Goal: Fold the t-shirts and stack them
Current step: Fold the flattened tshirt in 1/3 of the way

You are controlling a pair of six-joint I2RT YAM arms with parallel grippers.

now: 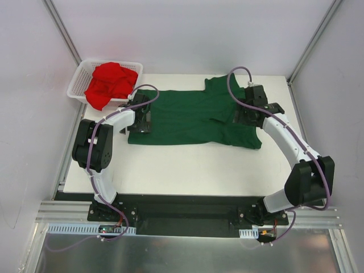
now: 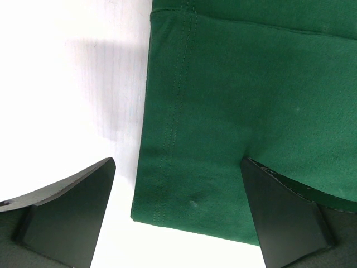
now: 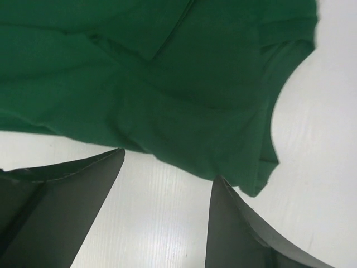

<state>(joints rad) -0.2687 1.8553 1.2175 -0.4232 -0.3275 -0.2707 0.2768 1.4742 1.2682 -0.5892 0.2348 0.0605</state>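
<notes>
You have a plain dark green t-shirt (image 1: 193, 116) in the centre, and a bright red t-shirt (image 1: 111, 84) in the white mesh basket (image 1: 77, 85) far left.

1. This is looking like a robotics lab test cell: plain white panels (image 1: 187, 34) are closing in a white table (image 1: 187, 165) at 9, 12 and 3 o'clock.
2. Aluminium frame posts (image 1: 61, 31) are rising at 11 and 1 o'clock.
3. The left arm (image 1: 96, 148) and right arm (image 1: 290, 142) are sitting bolted to a black base plate (image 1: 182, 209) at 6 o'clock, purple cables (image 1: 229, 85) trailing along them.
4. A slotted aluminium rail (image 1: 62, 216) is running across the near edge.
</notes>
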